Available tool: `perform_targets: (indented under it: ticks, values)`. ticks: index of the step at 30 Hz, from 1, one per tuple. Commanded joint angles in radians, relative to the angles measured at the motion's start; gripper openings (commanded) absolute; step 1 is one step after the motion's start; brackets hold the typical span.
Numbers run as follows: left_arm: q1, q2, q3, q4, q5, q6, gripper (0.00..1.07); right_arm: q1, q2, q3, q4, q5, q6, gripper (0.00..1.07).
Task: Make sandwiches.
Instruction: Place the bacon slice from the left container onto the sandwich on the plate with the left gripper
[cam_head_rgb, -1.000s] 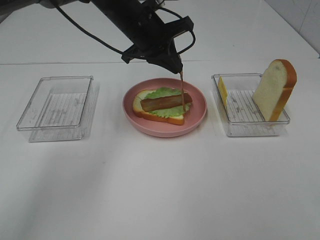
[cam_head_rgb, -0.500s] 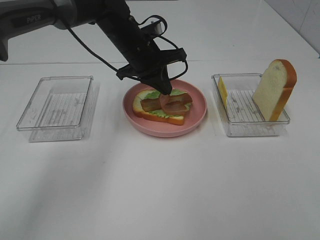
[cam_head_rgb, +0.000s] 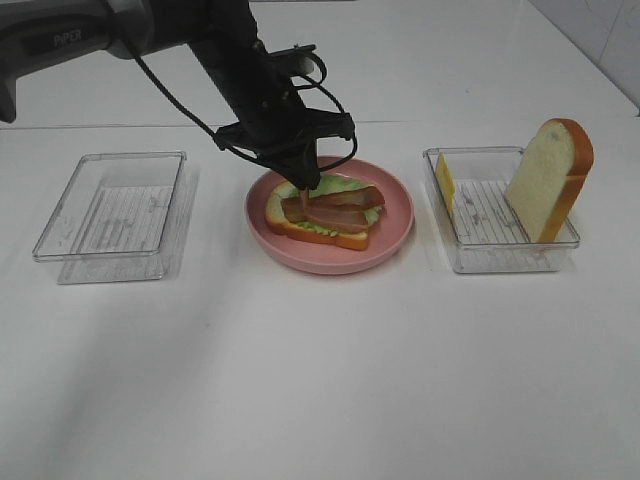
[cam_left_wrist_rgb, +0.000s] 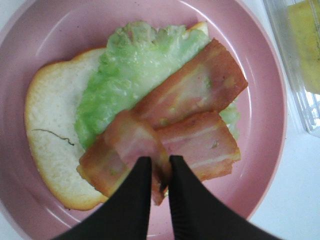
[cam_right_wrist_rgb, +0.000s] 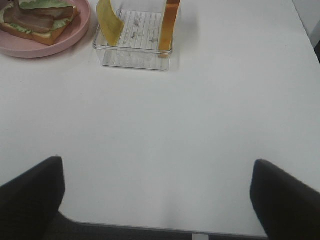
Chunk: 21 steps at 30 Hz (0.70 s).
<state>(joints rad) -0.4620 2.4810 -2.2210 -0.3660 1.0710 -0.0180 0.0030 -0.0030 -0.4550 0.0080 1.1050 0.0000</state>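
Left gripper (cam_left_wrist_rgb: 158, 172) pinches the curled end of a bacon strip (cam_left_wrist_rgb: 131, 137) atop the open sandwich (cam_head_rgb: 322, 213) on the pink plate (cam_head_rgb: 396, 212), a grip its wrist view reveals; the right gripper (cam_right_wrist_rgb: 157, 195), unseen from above, gapes over the table (cam_right_wrist_rgb: 200, 125).

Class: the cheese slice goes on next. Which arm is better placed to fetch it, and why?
Probably right: the right gripper is open and empty, facing the tray holding the cheese slice, while the left gripper pinches a bacon strip over the plate.
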Motion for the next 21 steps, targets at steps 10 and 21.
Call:
perform_targets:
  ticks: [10,21]
  values:
    - [-0.002,-0.019,-0.029,0.051,0.029,-0.012,0.96,-0.004,-0.035,-0.002,-0.001,-0.001,0.000,0.99]
    - [-0.002,-0.037,-0.196,0.151,0.152,-0.097,0.97,-0.004,-0.035,-0.002,-0.001,-0.001,0.000,0.99]
